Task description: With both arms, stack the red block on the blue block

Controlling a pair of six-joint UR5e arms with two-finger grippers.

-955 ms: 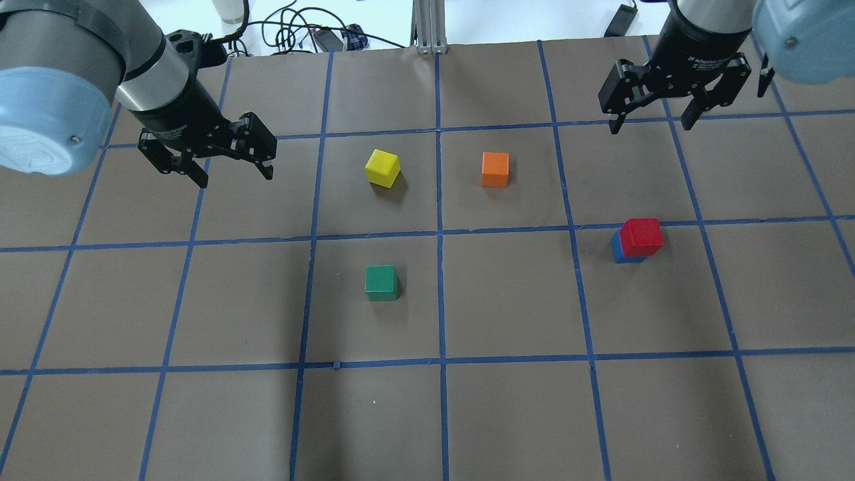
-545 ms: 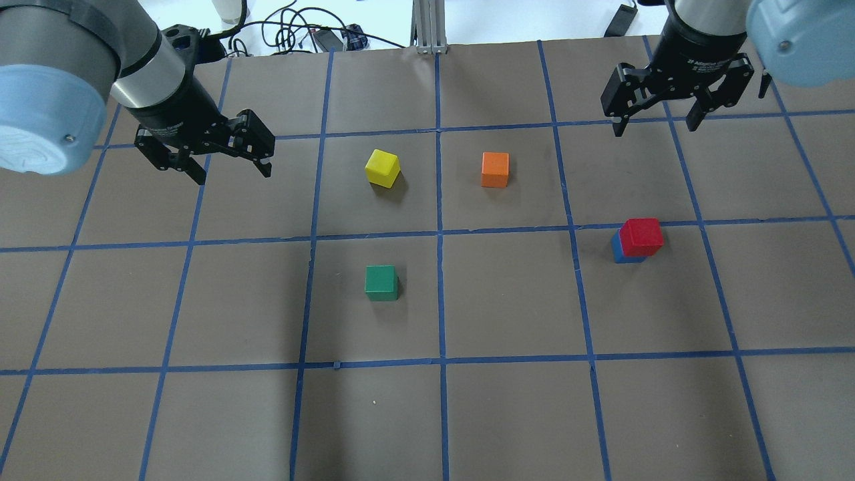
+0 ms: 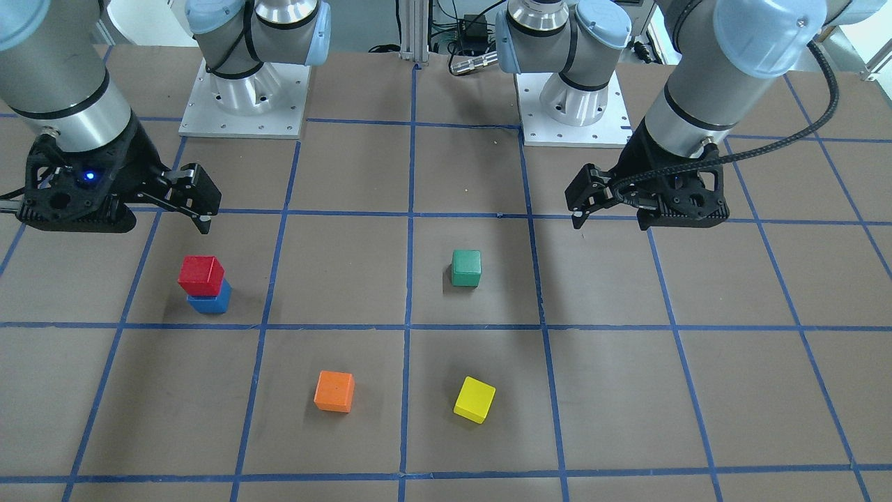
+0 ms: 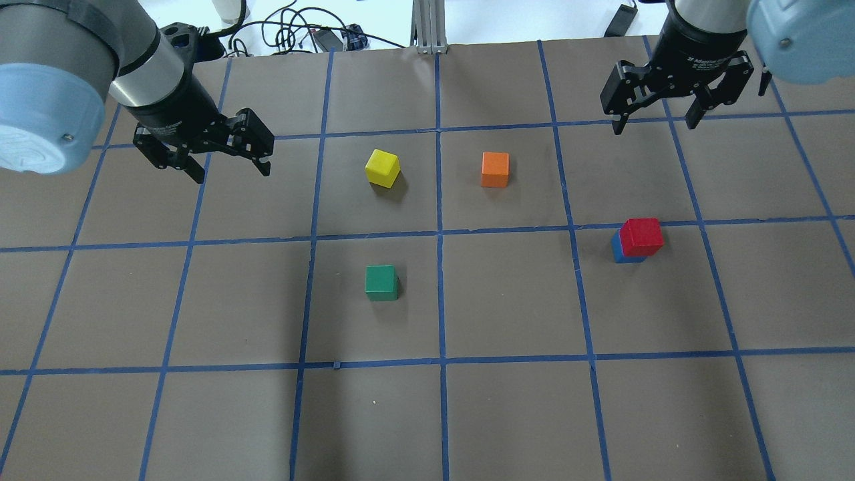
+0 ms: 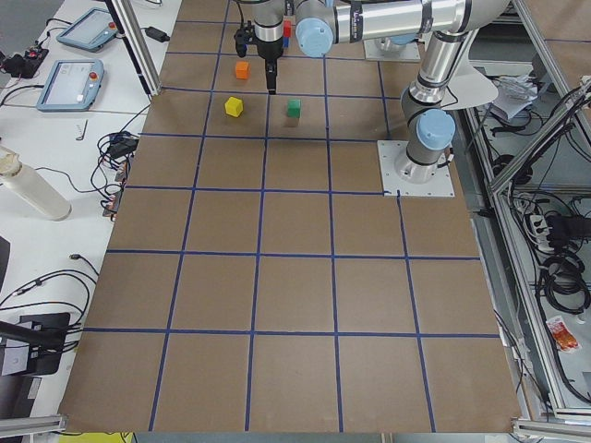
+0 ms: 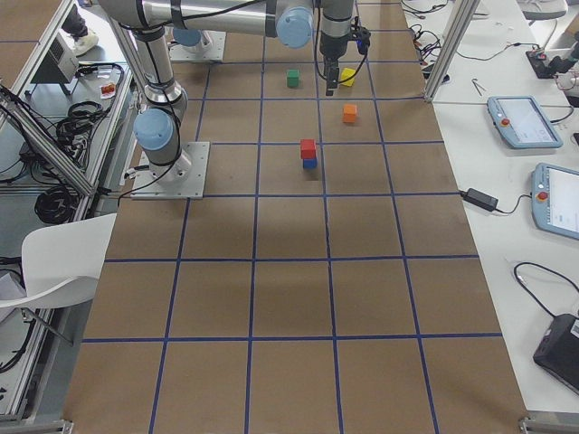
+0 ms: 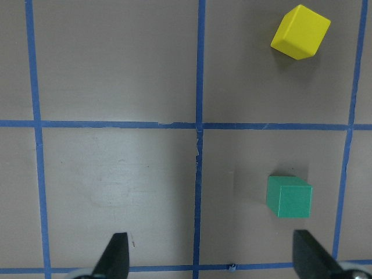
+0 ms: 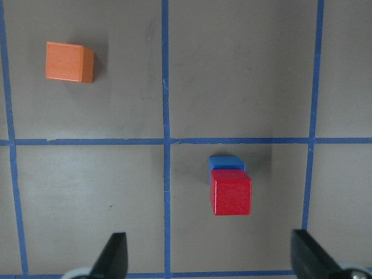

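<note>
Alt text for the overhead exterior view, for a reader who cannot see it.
The red block sits on the blue block at right on a brown table gridded with blue tape. The left gripper and right gripper hang open and empty toward the far edge; a yellow cube, orange cube and green cube lie apart mid-table.

Worktop: brown paper sheet (image 4: 507, 414), matte, slightly creased at the seams.
Grid: blue tape lines (image 4: 439, 300) divide it into squares.
Side benches: white tops (image 5: 55, 138) along the worktop's long edge, carrying teach pendants (image 6: 517, 122) and loose black cables (image 4: 287, 27).
Frame: an aluminium post (image 4: 427, 27) stands at the far edge.
Seating: a white chair (image 6: 63, 258) sits beside the worktop.
Light: even and diffuse, casting soft shadows.
</note>
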